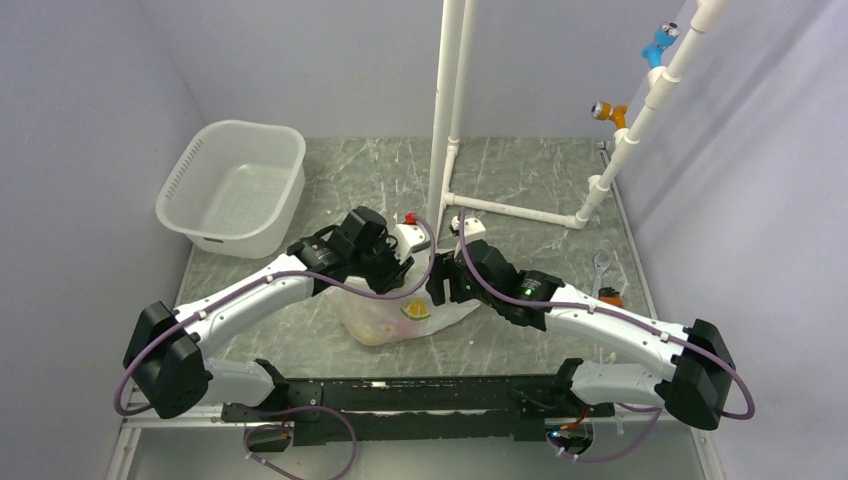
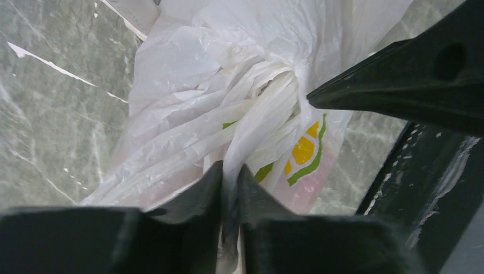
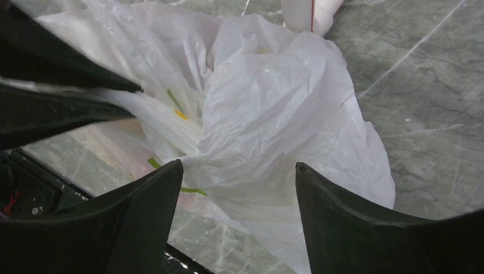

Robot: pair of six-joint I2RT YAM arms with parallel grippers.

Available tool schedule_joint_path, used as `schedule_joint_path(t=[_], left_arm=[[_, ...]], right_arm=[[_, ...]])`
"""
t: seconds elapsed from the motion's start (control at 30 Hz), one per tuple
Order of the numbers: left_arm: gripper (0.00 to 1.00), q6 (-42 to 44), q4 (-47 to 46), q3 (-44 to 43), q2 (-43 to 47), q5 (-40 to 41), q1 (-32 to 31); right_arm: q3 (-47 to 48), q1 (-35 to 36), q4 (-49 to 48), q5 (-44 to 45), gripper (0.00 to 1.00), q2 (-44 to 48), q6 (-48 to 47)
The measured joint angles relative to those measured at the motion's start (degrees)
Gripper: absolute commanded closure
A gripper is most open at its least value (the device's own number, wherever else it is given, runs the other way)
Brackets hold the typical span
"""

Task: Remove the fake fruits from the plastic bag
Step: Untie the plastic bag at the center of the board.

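The thin crinkly translucent white plastic bag [image 1: 385, 322], printed with yellow citrus slices and green leaves, lies crumpled on the grey marbled surface [image 1: 520, 180] between the two arms, close to their base rail. Its long axis runs roughly left to right, the bulging body towards the near edge and the gathered, twisted top drawn up and away towards the grippers. The fake fruits [image 1: 375, 328] show only as a faint pink and yellow blur through the plastic; their shapes cannot be told. The left gripper [image 2: 230, 177] is clenched on a twisted strand of the bag's top, the fingers almost together. The right gripper [image 3: 237, 171] stands released, its fingers spread either side of a puffed fold without pinching it. A rigid white perforated plastic tub [image 1: 235, 185] sits well apart at the far left, and a white pipe frame [image 1: 445, 110] rises just behind the grippers.
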State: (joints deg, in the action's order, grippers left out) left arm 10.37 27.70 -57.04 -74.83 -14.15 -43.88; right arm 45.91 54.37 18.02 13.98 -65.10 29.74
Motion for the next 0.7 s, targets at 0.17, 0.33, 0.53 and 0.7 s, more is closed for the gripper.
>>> schedule_joint_path(t=[0.17, 0.33, 0.53, 0.7], left_arm=[[1.0, 0.3, 0.0, 0.0, 1.3, 0.1, 0.0], [1.0, 0.3, -0.1, 0.0, 3.2, 1.6, -0.1], [1.0, -0.5, -1.6, 1.7, 9.7, 8.5, -0.3], [1.0, -0.3, -3.5, 4.4, 16.8, 14.7, -0.3]], right_arm=[[0.0, 0.1, -0.7, 1.7, 0.54, -0.6, 1.5], [-0.6, 0.3, -2.1, 4.7, 0.85, -0.1, 3.3], [-3.4, 0.5, -0.7, 12.2, 0.97, 4.9, 5.2], [-6.1, 0.0, 2.3, 18.9, 0.9, 13.7, 5.8]])
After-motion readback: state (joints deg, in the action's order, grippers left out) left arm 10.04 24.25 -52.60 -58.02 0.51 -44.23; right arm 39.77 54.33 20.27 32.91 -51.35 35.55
